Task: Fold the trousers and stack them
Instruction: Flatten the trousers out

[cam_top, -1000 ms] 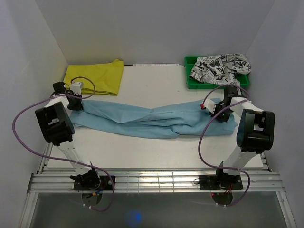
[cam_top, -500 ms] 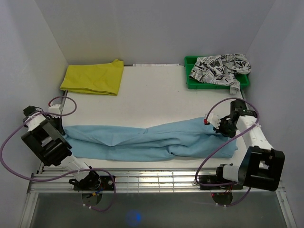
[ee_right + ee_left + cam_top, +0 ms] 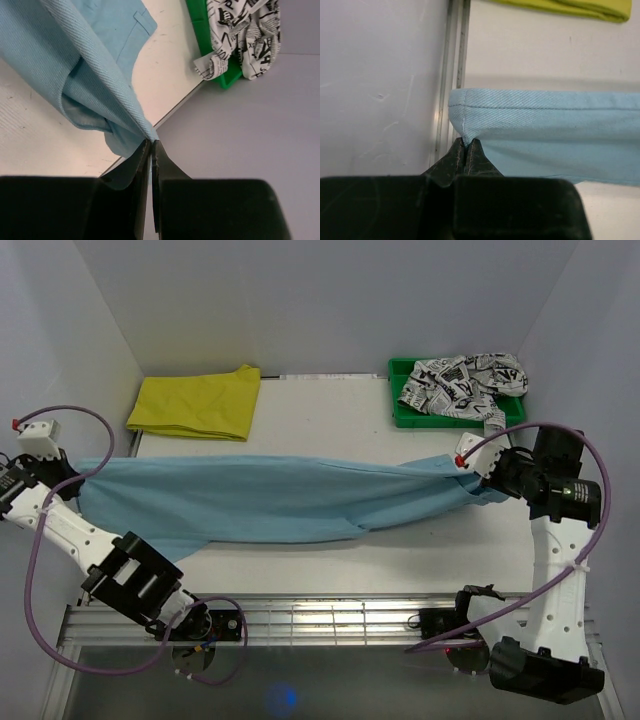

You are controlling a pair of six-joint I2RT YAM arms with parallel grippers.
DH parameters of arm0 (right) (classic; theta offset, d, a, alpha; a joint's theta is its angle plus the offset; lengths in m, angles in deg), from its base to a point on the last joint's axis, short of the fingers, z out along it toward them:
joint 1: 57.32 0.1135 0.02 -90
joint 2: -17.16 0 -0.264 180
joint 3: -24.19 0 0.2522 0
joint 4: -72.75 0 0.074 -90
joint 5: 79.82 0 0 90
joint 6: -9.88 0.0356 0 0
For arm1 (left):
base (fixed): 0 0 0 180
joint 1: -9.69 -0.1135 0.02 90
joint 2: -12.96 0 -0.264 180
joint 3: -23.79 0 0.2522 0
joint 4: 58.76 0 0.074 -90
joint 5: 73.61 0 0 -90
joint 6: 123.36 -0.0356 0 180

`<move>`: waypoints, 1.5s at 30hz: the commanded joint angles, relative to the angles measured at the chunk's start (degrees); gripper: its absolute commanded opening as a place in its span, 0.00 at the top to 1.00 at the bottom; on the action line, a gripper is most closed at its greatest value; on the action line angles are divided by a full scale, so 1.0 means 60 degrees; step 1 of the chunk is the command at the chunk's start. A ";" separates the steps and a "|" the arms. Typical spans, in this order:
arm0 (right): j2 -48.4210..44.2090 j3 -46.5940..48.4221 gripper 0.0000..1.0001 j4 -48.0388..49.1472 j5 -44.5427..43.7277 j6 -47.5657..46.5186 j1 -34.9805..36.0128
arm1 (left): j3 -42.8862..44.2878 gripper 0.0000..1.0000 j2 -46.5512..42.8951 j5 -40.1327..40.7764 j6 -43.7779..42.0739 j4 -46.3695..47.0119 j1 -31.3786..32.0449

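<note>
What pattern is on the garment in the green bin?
Black-on-white newsprint pattern on the garment in the bin, clearest in the top view.

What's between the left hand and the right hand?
The light blue trousers, stretched from the left hand to the right hand, each shut on an end; the top view shows it.

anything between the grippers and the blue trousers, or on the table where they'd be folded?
Nothing visible. The left gripper and right gripper each pinch an end of the trousers. The table around them looks bare; the yellow garment and the green bin with the printed garment sit farther back.
</note>
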 commanded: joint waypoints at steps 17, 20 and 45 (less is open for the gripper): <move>-0.2386 0.0798 0.92 0.3014 -0.0513 0.1872 -0.0110 | 0.1213 1.00 -0.0341 -0.4064 0.1428 0.1737 -0.2554; -0.1991 0.0417 0.92 0.3379 -0.0381 0.2062 -0.0110 | 0.0583 1.00 -0.0766 -0.3849 0.1031 0.1780 -0.2131; 0.9214 0.3491 0.91 0.6633 -0.2090 0.2209 0.0607 | 0.4153 0.94 0.7137 0.4092 0.5205 0.3424 0.4711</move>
